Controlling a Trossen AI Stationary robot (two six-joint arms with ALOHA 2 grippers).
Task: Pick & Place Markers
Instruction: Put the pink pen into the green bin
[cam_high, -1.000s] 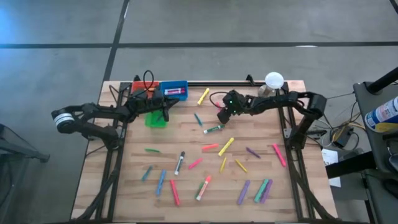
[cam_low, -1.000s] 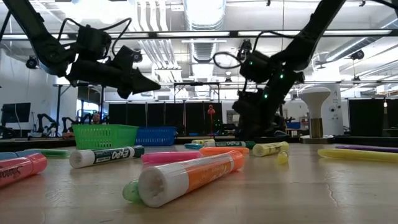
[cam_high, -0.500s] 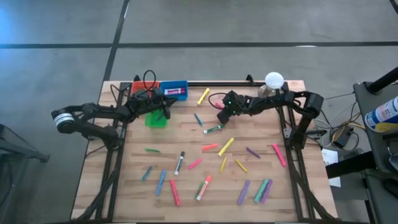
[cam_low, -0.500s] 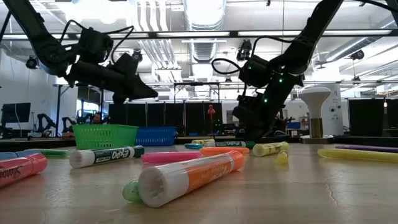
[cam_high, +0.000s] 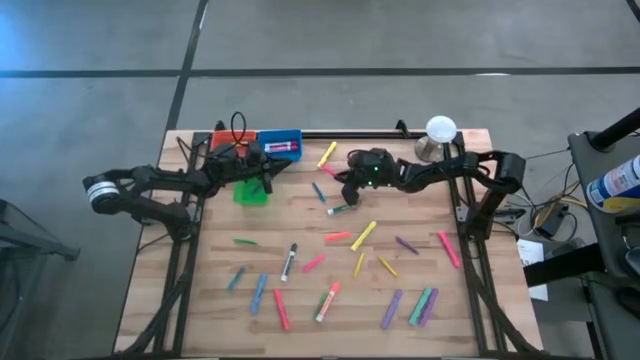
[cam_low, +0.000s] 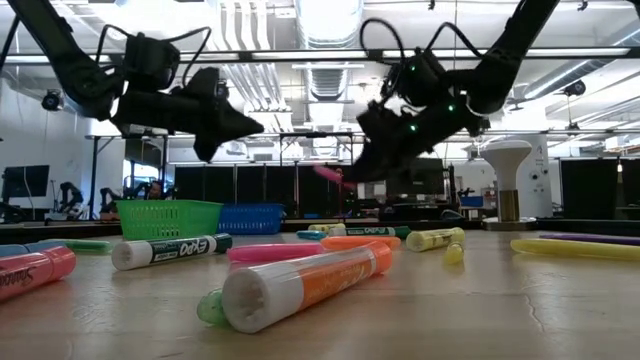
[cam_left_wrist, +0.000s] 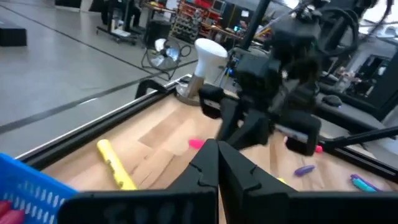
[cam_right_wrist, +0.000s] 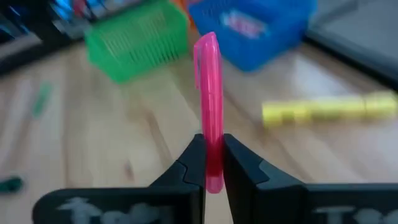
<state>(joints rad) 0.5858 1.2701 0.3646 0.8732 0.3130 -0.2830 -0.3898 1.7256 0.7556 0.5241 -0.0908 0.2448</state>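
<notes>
Pink marker (cam_high: 333, 172), from above, now sits clamped in the right end effector (cam_high: 343, 176), which has shifted slightly left over the wooden surface (cam_high: 200, 310) since a second ago; that arm stretches low from the right side. The left end effector (cam_high: 266, 180) hangs pinched together by the green bin (cam_high: 250, 192), unmoved. Other markers (cam_high: 327, 301) lie scattered toward the near edge. Level view: the right end effector (cam_low: 345, 177) has risen off the surface, marker (cam_low: 328, 173) jutting from it. Left wrist view: fingers (cam_left_wrist: 205, 163) together, empty. Right wrist view: fingers (cam_right_wrist: 194, 160) grip the pink marker (cam_right_wrist: 209, 99), which points at the bins.
</notes>
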